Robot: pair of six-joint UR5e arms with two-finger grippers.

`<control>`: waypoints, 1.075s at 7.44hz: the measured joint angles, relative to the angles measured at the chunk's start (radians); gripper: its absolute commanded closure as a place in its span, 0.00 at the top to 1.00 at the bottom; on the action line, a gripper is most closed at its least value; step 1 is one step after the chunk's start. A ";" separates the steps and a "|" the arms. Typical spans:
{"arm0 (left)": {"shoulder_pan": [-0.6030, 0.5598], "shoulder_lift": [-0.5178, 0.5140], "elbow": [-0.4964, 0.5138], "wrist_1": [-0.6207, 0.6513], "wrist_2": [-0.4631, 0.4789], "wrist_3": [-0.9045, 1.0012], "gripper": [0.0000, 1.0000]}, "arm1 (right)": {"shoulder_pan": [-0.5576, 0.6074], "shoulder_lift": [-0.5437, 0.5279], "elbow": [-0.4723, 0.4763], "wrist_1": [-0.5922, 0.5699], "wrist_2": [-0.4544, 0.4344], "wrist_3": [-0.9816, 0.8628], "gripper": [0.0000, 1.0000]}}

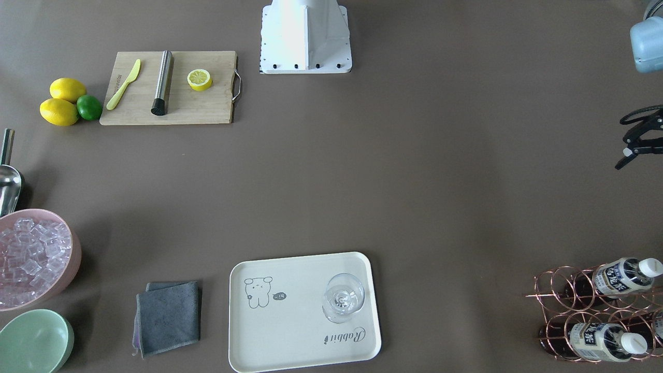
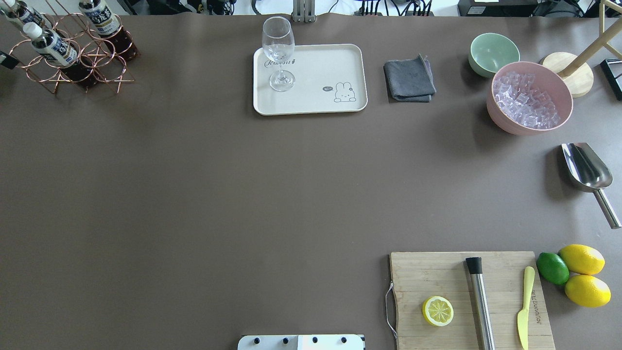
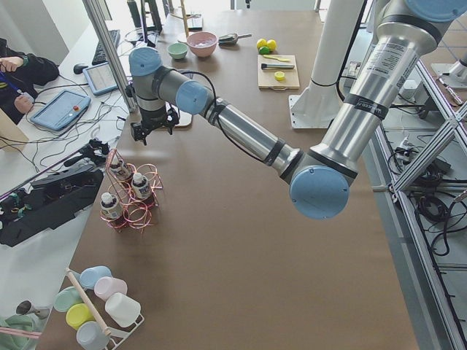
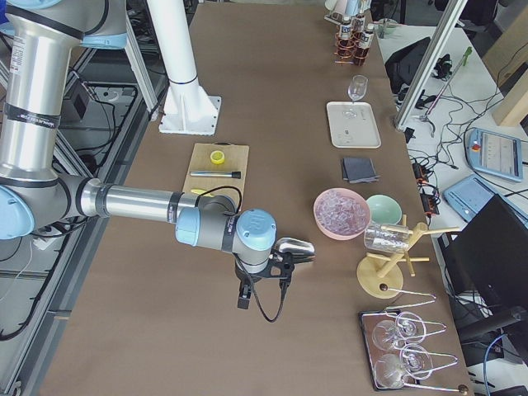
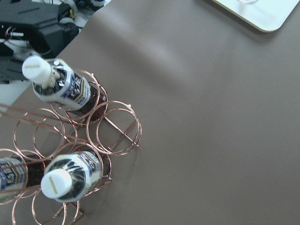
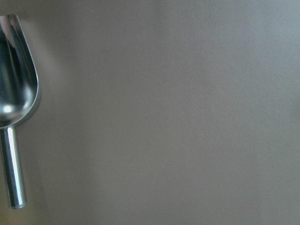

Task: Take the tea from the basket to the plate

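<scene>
While overhead is showing three teas in the basket, front is cropping one; left gripper is gaping empty, right gripper is too.

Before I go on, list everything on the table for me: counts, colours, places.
tea bottles: 3, dark brown with white caps, in the basket
basket: 1, copper wire, far left corner
tray: 1, cream, far edge, middle
wine glass: 1, clear, upright on the tray
cloth: 1, grey, right of the tray
green bowl: 1, mint, far right
pink bowl: 1, full of ice cubes, beside the green bowl
scoop: 1, steel, right edge
cutting board: 1, wood, near right
lemon half, muddler, knife: 1 each, yellow, steel, yellow, on the board
lemons: 2, yellow, right of the board
lime: 1, green, beside the lemons
left gripper: black, open, near the basket
right gripper: black, by the scoop, open
</scene>
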 measured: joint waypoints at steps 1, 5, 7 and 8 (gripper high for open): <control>-0.030 -0.031 0.009 0.052 0.003 0.105 0.98 | 0.032 -0.012 0.002 0.001 0.000 0.000 1.00; -0.138 -0.172 0.227 0.085 0.002 0.400 0.98 | 0.098 -0.025 0.004 0.003 -0.011 0.000 1.00; -0.136 -0.237 0.338 0.077 0.001 0.423 0.98 | 0.099 -0.025 0.005 0.002 -0.022 -0.001 1.00; -0.125 -0.264 0.387 0.058 0.001 0.427 0.98 | 0.099 -0.025 0.006 0.002 -0.023 -0.001 1.00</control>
